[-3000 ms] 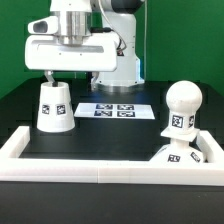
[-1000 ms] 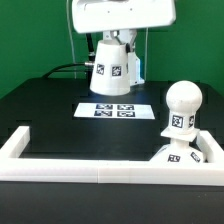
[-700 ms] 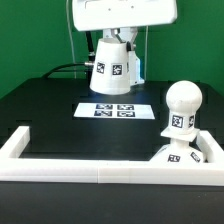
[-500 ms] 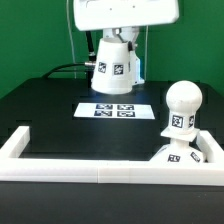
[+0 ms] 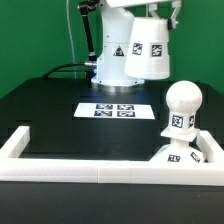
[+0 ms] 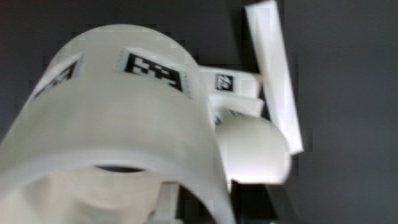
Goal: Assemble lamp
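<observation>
Fingers can be made out in the exterior view, at the shade's upper rim, and the shade (image 5: 148,50) hangs in the air, tilted, with nothing under it, so I judge they are closed on it. Half a second ago the shade hung upright near the middle of the picture, in front of the robot pedestal (image 5: 113,62); now it sits toward the exterior view's right, nearly above the bulb (image 5: 182,105), with clear air between the two. The bulb stands upright on the base (image 5: 180,156) at the near right, inside the white-walled tray (image 5: 95,170). The marker board (image 5: 113,110) lies flat on the black bench (image 5: 40,115), farther back.

From the wrist view, the shade (image 6: 125,130) fills most of the picture, its tags facing the camera. The bulb's round top (image 6: 253,150) shows just past the shade's side, and a white wall strip (image 6: 270,70) runs beyond it. The fingers show at the bottom, on either side of the shade's wall.

That sideways carry probably means the capping step is at hand: the shade needs levelling and centring over the bulb, then lowering.
</observation>
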### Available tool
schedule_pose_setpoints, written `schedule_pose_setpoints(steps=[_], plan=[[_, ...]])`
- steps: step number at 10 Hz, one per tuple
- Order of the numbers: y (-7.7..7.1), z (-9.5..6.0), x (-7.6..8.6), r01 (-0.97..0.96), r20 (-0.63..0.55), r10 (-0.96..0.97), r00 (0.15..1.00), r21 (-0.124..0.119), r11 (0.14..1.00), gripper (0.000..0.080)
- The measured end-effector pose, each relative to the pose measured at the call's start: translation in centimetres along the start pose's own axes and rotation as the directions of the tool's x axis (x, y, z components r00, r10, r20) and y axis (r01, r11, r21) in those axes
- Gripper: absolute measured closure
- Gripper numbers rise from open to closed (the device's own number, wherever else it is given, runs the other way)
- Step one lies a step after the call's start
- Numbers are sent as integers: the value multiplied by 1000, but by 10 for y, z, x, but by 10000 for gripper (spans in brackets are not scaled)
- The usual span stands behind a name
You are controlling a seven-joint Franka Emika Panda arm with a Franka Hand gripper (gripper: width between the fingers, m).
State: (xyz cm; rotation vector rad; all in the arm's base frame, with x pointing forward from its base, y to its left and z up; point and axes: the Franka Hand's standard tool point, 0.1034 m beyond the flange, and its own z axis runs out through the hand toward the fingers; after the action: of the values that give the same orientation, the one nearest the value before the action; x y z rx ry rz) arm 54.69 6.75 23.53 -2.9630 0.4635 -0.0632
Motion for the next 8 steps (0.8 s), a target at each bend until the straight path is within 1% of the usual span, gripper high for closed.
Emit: schedule_pose_setpoints(steps=[1,2,4,5,6,8], plan=[[-14,-5,14,-9,-1,9,1000,2,1000,755],[-23,-7,26,-16,-6,16,1000,3,1000,755],[-42,-5,47,-43,-21,44,999,7,999,755],[-51,1,54,-52,-26,53,998,3,999,755],[-56,12,54,-58,-20,58,998,-2,998,755],[-63,36,51,-55,5,55,998,-20,998,755]])
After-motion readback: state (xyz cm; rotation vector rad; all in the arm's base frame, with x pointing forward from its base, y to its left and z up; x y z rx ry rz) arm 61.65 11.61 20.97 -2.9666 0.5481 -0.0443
